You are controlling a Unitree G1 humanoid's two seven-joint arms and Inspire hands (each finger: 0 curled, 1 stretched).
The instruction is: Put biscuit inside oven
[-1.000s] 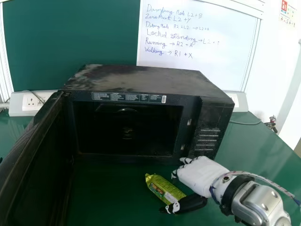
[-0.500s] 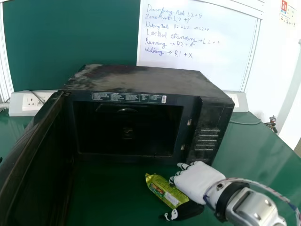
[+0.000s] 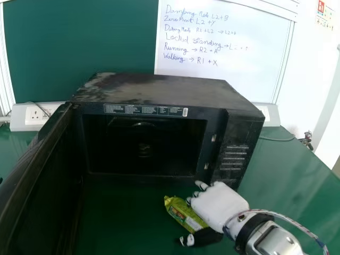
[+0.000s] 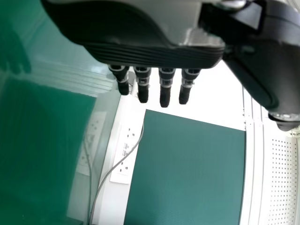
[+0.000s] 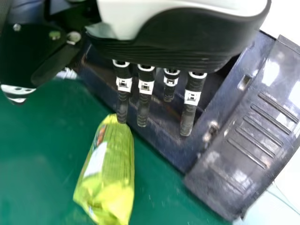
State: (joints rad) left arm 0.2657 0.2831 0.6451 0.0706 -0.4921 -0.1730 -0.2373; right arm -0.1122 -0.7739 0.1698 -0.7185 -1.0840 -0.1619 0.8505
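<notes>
Starting on the left, and here's the left hand (image 4: 154,54) in the left wrist view, fingers straight and a little apart, nothing in its grasp. Across to the head view: the oven door (image 3: 37,183) stands swung wide open at the left side, with a white socket box (image 3: 24,117) behind it against the green board (image 3: 79,48). Next along, the black oven (image 3: 159,90) sits squarely on the green table (image 3: 117,223), its cavity (image 3: 146,149) dark and facing us.

And there's the biscuit packet (image 3: 182,213), yellow-green, lying at a slant on the table in front of the oven, outside it, one crimped end towards the opening. Right beside it comes the right hand (image 3: 219,204), palm over the packet's near side, fingers straight and slightly spread, the thumb (image 3: 201,237) well apart from them. The packet lies between thumb and fingers, no pinch on it; whether a fingertip touches it, I cannot tell. Behind that hand, the oven's control panel (image 3: 234,154), and up beyond, the whiteboard (image 3: 223,74) with its handwriting.
</notes>
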